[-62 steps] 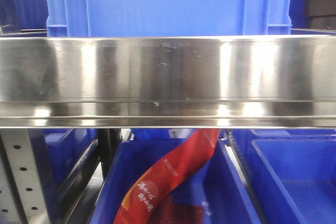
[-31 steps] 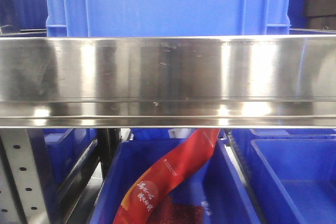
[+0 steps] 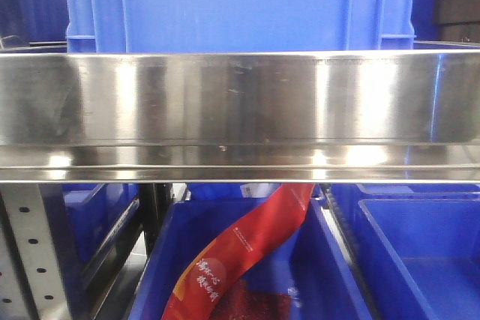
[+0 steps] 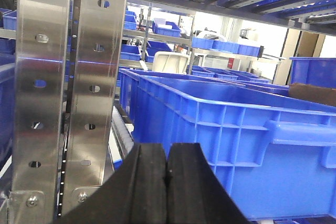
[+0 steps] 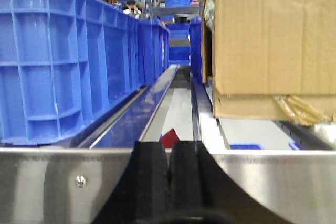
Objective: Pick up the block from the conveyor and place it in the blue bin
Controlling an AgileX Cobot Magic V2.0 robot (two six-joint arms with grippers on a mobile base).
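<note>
**Both tools clenched, nothing held**

The left tool (image 4: 167,174) and right tool (image 5: 170,174) sit at lower centre of their wrist views, black pads pressed together. A large blue plastic bin (image 4: 236,129) fills the left view's right half. No block or conveyor shows.

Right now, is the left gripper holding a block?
No, the left gripper has its black pads pressed together with nothing between them.

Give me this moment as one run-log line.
left pincer: shut, empty, facing blue bin | right pincer: shut, empty, behind steel rail | block: not visible | conveyor: not visible
</note>
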